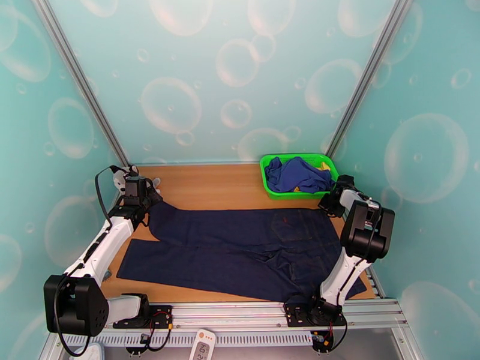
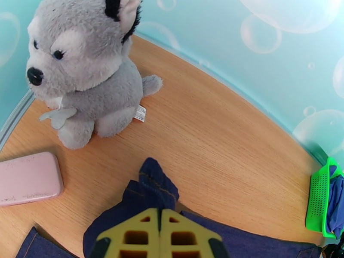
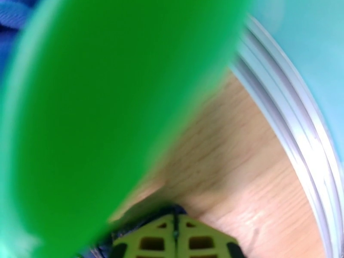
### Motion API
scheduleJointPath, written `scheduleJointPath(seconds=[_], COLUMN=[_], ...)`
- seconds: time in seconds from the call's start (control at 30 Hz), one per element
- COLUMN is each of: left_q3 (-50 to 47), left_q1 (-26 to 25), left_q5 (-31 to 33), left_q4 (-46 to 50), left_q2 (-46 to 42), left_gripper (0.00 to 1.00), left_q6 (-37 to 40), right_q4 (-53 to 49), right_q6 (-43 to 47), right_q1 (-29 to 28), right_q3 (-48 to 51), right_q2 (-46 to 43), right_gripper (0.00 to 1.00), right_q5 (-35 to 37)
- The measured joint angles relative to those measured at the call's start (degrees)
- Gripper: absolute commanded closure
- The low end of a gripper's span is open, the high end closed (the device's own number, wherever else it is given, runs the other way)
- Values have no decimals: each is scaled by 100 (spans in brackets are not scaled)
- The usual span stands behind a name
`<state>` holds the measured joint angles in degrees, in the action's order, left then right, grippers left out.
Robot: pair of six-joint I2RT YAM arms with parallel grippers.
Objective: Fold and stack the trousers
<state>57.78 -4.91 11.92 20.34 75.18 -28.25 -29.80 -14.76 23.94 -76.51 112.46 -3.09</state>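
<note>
From above, the dark navy denim trousers (image 1: 240, 247) are lying spread across the wooden tabletop (image 1: 222, 184). The left gripper (image 1: 144, 196) is sitting at a far leg hem. The right gripper (image 1: 332, 203) is sitting at the waist corner beside the green plastic basket (image 1: 288, 195).

At the left wrist, yellow fingers (image 2: 137, 231) are pinching the hem, near a grey plush husky (image 2: 81, 69) and a flat pink case (image 2: 28, 179).

At the right wrist, yellow fingers (image 3: 150, 237) are pressing closed on dark cloth.

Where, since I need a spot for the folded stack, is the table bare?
The widest bare table lies behind the trousers, between plush dog and green basket. A thin strip runs along the front left. Crowded: far left corner (dog, pink case, left gripper) and far right (basket, right gripper).
</note>
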Motion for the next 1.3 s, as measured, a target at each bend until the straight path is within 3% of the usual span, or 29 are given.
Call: scheduleJointPath(seconds=[0.27,0.47,0.7,0.87,1.3], left_q3=[0,4,448,660,1766], left_q1=[0,9,122,352,1403], left_q5=[0,7,225,350,210], left_q4=[0,105,636,949,1207], left_q2=[-11,-275,-431,-564,-70], left_gripper=[100,100,100,100,100], left_q6=[-2,-26,-22,4,256], right_q4=[337,439,817,1084,3602], right_q6=[-17,-114,-560,-970,-2387], right_q1=[142,205,1027,1574,1794], right_q3=[437,1091,1558,1759,2070], right_q2=[-278,-1316,-3036,-3696,-4006], right_gripper=[100,100,100,100,100], right_q5=[-612,-1036,-1576,-1864,-2802])
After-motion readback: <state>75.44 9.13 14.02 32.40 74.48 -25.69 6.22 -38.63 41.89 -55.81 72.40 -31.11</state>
